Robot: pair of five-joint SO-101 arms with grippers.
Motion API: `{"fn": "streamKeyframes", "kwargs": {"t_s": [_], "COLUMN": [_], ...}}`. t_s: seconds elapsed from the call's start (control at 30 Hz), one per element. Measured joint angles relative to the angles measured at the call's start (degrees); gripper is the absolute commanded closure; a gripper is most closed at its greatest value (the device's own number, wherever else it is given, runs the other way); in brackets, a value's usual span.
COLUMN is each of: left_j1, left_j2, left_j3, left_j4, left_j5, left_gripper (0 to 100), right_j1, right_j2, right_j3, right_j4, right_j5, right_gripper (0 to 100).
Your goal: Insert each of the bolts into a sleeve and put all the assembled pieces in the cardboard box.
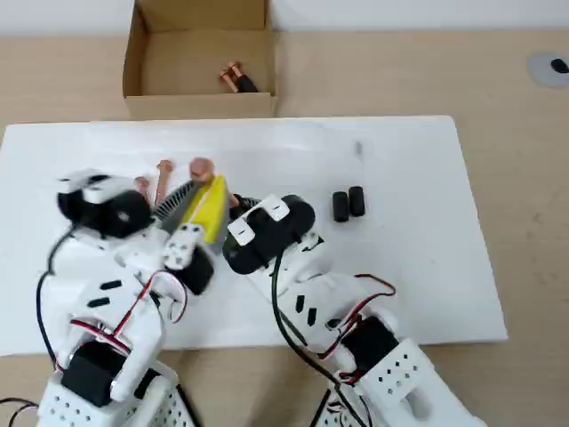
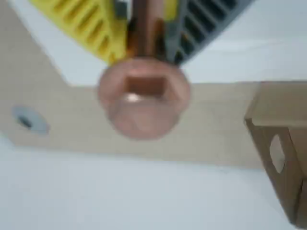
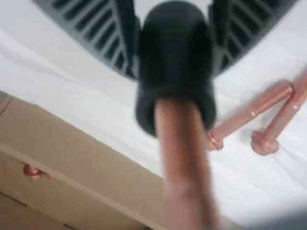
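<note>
1. Nearest the arms, the left gripper (image 2: 146, 45) has its yellow and grey jaws clamped on the shank of a copper bolt (image 2: 144, 98), whose head shows beyond the jaw tips.
2. Just to its right, the right gripper (image 3: 173, 52) is closed around a black sleeve (image 3: 175, 91). The bolt's shank meets the sleeve's open end — how deep it sits I cannot tell.
3. The step in hand looks like the insertion. Line the shank up with the bore, push slowly and straight, and grip firmly on both sides — a tilt would likely jam the bolt or lever the sleeve loose.
4. Once it is seated, I judge that one gripper should let go before the other carries the piece.
5. Farther out on the white board (image 1: 400, 267), two loose bolts (image 3: 249, 115) lie to the left and two spare sleeves (image 1: 340, 205) stand side by side to the right.
6. Farthest off, the cardboard box (image 1: 200, 107) holds two assembled pieces (image 1: 238, 78).
</note>
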Motion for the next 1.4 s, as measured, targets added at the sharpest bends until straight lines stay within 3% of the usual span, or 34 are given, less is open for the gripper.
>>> {"fn": "streamKeyframes", "kwargs": {"t_s": [0.23,0.37,0.47,0.83,1.13,1.4], "left_j1": [2.81,2.64,1.14,-6.95,-20.22,-35.08], "left_j2": [0.18,0.09,0.53,0.26,2.02,19.78], "left_j3": [0.09,0.0,0.0,-11.34,-18.64,-17.93], "left_j4": [6.68,7.21,10.37,33.05,40.35,33.14], "left_j5": [-7.38,-7.74,-7.12,-5.19,-7.38,-7.38], "left_gripper": [99,87,85,80,80,80], "right_j1": [-0.09,-0.18,0.0,-0.09,5.27,10.2], "right_j2": [0.09,0.09,-0.18,-0.18,2.2,29.54], "right_j3": [1.32,1.32,1.23,1.32,-1.58,-24.7], "right_j4": [0.09,0.09,0.0,0.09,-6.07,-8.79], "right_j5": [0.09,0.09,-0.09,0.0,0.0,0.0], "right_gripper": [98.8,98.8,98.8,98.8,98.9,98.9]}}
